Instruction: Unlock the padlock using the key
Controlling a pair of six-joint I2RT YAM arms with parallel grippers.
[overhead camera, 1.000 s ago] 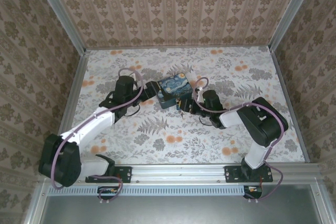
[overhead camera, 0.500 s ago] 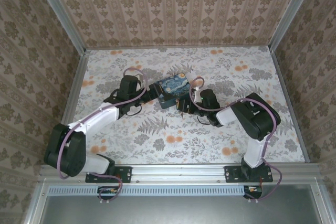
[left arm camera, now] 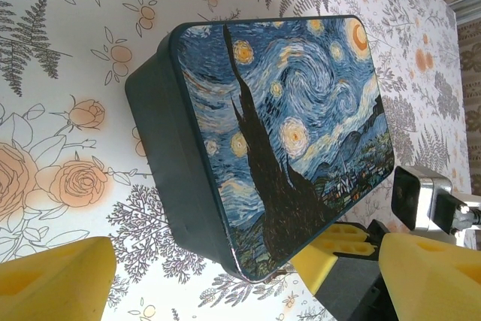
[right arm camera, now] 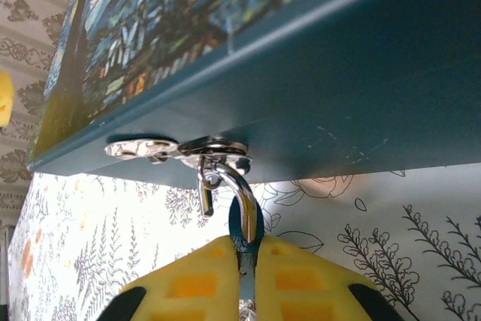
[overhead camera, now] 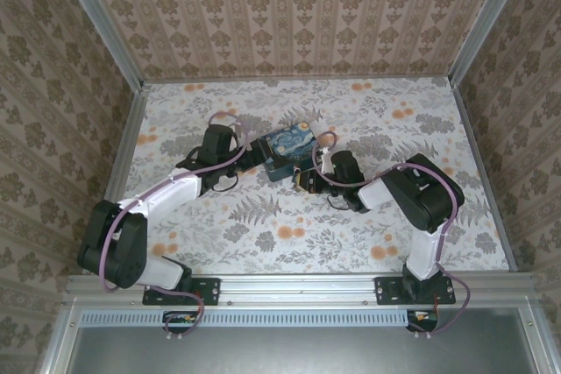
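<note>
Right hand (right arm camera: 246, 264) shifted nearer tin (right arm camera: 338, 73), clamped on hanging padlock (right arm camera: 242, 197)

Tin (overhead camera: 292, 148) is blocking mid-table; left gripper (overhead camera: 256, 153) is straddling its left end, right gripper (right arm camera: 246, 261) pinching padlock (right arm camera: 244, 208) at its near wall. Table (overhead camera: 395, 230) beyond is lying open.

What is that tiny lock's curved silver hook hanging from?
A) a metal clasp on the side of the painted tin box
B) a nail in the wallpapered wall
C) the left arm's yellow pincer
A: in the right wrist view the tiny bluish padlock has its silver shackle looped through the metal clasp on the blue-and-yellow painted tin box, with the right pincer pinching the lock.
</note>
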